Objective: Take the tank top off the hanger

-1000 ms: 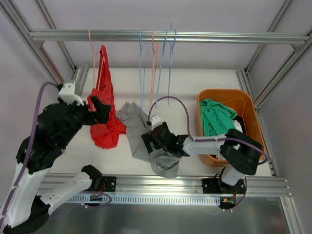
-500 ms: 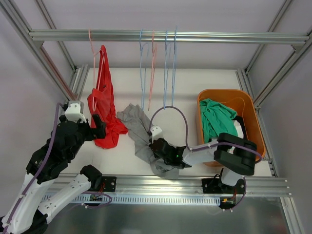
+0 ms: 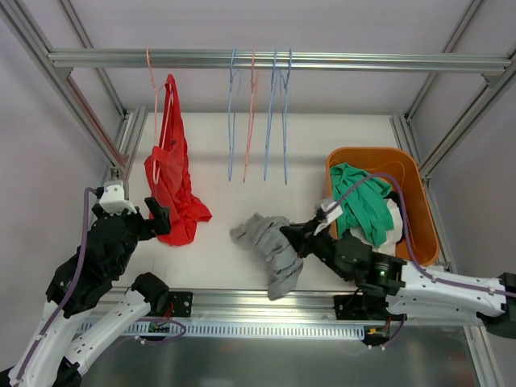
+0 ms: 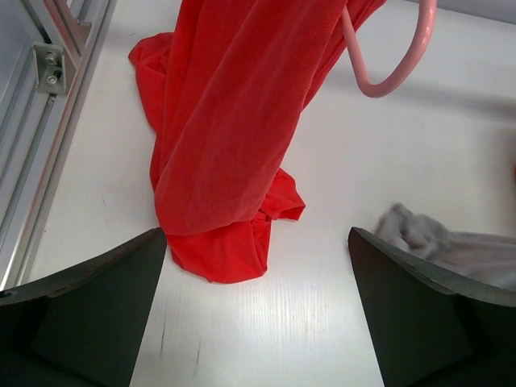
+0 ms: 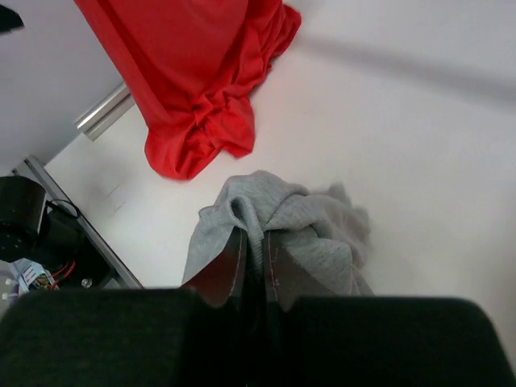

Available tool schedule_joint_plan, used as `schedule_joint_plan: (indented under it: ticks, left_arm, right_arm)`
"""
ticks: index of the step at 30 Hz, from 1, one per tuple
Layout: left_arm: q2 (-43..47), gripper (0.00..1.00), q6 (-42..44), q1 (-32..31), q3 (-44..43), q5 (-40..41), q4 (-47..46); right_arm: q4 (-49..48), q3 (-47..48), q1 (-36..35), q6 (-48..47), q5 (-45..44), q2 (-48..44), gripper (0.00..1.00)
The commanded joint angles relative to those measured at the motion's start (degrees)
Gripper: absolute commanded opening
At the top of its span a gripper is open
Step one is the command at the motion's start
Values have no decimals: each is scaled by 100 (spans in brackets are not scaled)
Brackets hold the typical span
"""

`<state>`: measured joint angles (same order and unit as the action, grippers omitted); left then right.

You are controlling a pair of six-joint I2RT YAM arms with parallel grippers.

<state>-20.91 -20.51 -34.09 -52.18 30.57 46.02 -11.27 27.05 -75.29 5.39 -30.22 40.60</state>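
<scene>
The red tank top [image 3: 169, 173] hangs from a pink hanger [image 3: 153, 81] on the rail at the left, its hem pooled on the white table. My left gripper [image 3: 155, 216] is open just in front of that hem, holding nothing; its wrist view shows the tank top [image 4: 234, 121], the hanger's curve [image 4: 387, 76] and the wide-apart gripper [image 4: 256, 235]. My right gripper [image 3: 300, 236] is shut on a fold of a grey garment [image 3: 270, 246] at the table's middle front. The right wrist view shows that gripper [image 5: 254, 242] pinching the grey garment [image 5: 314, 234], with the tank top [image 5: 193, 72] beyond it.
An orange bin [image 3: 419, 185] at the right holds a green cloth [image 3: 363, 201]. Several bare blue and pink hangers [image 3: 258, 121] dangle from the overhead rail [image 3: 322, 60]. Aluminium frame rails run along the table's left and right sides and its front edge.
My right gripper has shut on the grey garment and drawn it right, bunching it. My left arm has pulled back from the red tank top toward the near left, still open.
</scene>
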Motion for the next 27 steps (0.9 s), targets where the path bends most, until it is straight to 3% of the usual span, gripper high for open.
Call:
schedule_joint_plan:
  ticks: [1,5,10,20,23,27]
  left_arm:
    - [156,99,12,-10,50,99,-322]
    - [271,99,38,-19,121,81,-374]
    - [280,99,65,-10,138,72,-392]
    - [429,99,91,-19,165,55,-383]
    - [552,98,109,-10,156,37,-392]
    - [684,99,100,-10,147,20,-410]
  right_arm:
    - [1394,186,-30,-371,-529,-1163,0]
    - [2782,1011,-30,-732,-941,-1861,0]
    - [4376,2601,-30,-1004,-1996,-1705,0]
    - [4783,5474,-30,-2865,-3209,-668,0]
    - [4765,5959,-30,-3567,-3647,-317,0]
    - [4765,5786,-12,-4054,-3790,-70,0]
